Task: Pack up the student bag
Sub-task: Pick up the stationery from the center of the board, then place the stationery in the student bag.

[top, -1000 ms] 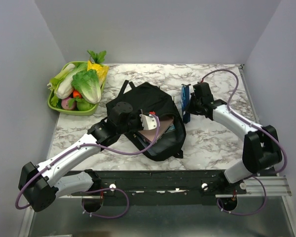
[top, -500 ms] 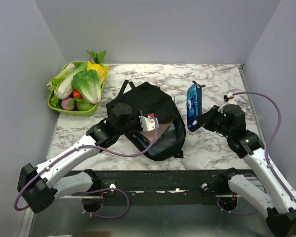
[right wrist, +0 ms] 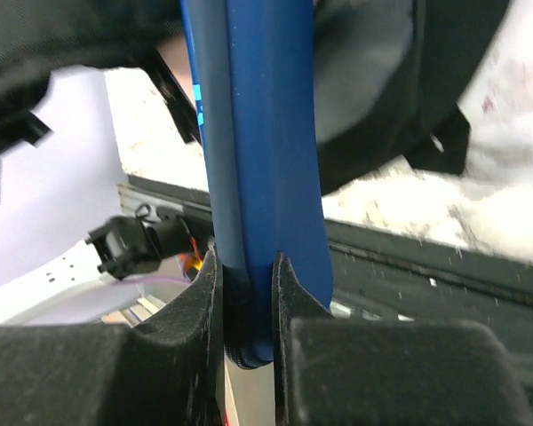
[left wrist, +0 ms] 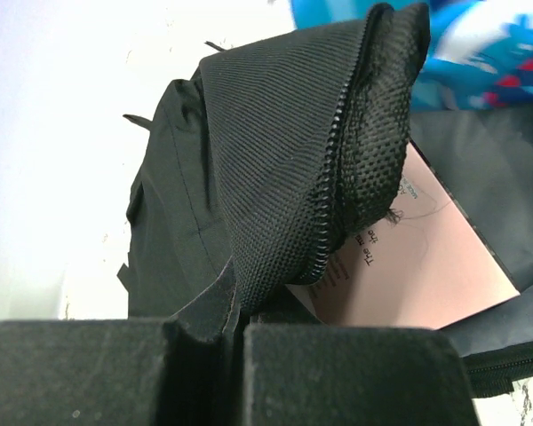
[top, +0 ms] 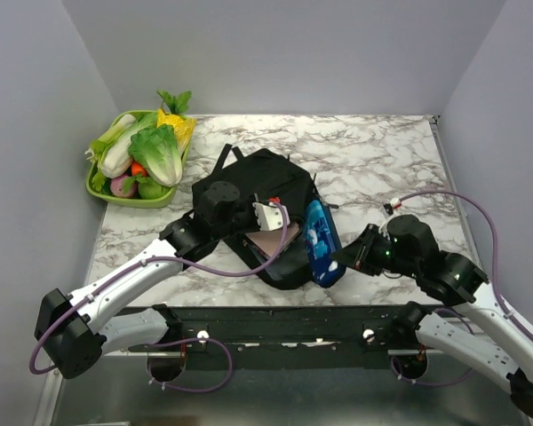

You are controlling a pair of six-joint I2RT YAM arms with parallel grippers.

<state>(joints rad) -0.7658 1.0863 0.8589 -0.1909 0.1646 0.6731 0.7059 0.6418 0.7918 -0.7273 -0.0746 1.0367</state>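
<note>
The student bag (top: 249,182), a floppy black backpack, lies mid-table with its mouth pulled open. My left gripper (top: 268,216) is shut on the bag's zippered flap (left wrist: 293,177) and holds it up. A pink book (top: 266,241) shows inside the opening (left wrist: 426,266). My right gripper (top: 342,259) is shut on the lower end of a blue patterned glasses case (top: 320,240), held at the bag's right side by the opening. In the right wrist view the case (right wrist: 262,160) stands on edge between my fingers, gripper (right wrist: 247,293). Its blue tip (left wrist: 480,53) shows past the flap.
A green tray (top: 96,188) of toy vegetables sits at the back left. Grey walls close in the marble table on three sides. The black mounting rail (top: 338,324) runs along the near edge, close under the case.
My right arm has swung the blue case from the back right of the table down to the bag's right side near the front edge. The left arm has held still.
</note>
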